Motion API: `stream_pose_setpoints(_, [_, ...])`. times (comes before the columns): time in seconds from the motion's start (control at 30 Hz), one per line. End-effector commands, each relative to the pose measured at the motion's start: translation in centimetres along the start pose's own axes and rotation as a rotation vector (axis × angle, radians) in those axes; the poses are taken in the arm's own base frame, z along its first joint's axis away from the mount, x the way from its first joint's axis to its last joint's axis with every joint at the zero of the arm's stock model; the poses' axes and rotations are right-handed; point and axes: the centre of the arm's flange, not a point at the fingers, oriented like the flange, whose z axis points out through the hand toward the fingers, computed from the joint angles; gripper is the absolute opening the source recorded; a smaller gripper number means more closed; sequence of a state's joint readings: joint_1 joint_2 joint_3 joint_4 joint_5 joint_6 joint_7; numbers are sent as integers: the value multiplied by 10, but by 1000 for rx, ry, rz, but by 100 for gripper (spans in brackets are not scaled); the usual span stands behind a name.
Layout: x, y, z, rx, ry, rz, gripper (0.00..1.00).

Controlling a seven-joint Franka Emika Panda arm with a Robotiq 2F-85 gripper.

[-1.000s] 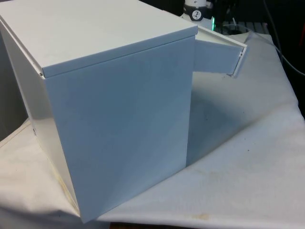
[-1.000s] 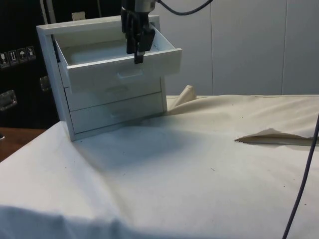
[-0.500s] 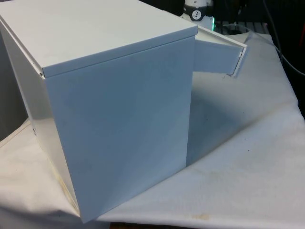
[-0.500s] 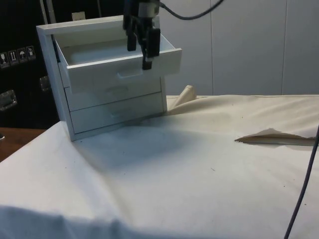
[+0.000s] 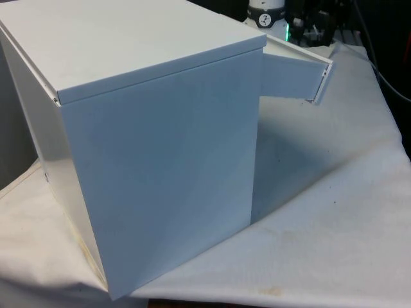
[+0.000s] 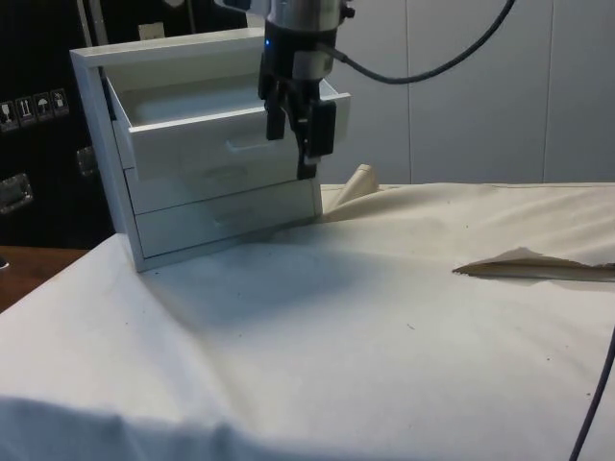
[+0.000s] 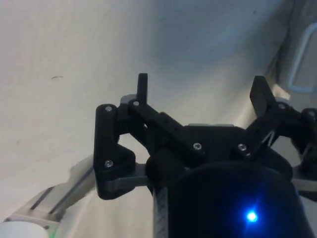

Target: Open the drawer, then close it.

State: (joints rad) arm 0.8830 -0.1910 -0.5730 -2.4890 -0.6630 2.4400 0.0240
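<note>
White cloth (image 6: pixel 404 317) covers the table where the chest (image 6: pixel 207 206) stands with its top drawer (image 6: pixel 226 130) pulled out, so opening looks done and closing remains, the gripper (image 6: pixel 306 134) hanging empty, fingers apart, before the drawer front.

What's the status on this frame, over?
Gripper open, holding nothing, hanging in front of the top drawer. Top drawer pulled out of the chest; lower two shut. Nothing blocking the drawer front.

Chest (image 5: pixel 154 147): smooth matt white panels. Table cloth (image 6: pixel 384 327): matt, creased. Claw (image 6: pixel 302 144): black matt plastic.
</note>
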Motion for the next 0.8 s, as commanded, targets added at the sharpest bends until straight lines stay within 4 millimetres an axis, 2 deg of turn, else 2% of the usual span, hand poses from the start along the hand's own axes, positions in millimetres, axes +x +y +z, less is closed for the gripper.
stream_pose_setpoints(0.0, [4,2,-1,-30,-1,2,100])
stream_pose_setpoints(0.23, [7,-4,0,-66,-4,-4,100])
stream_pose_setpoints(0.77, [27,-12,2,-219,-13,-13,100])
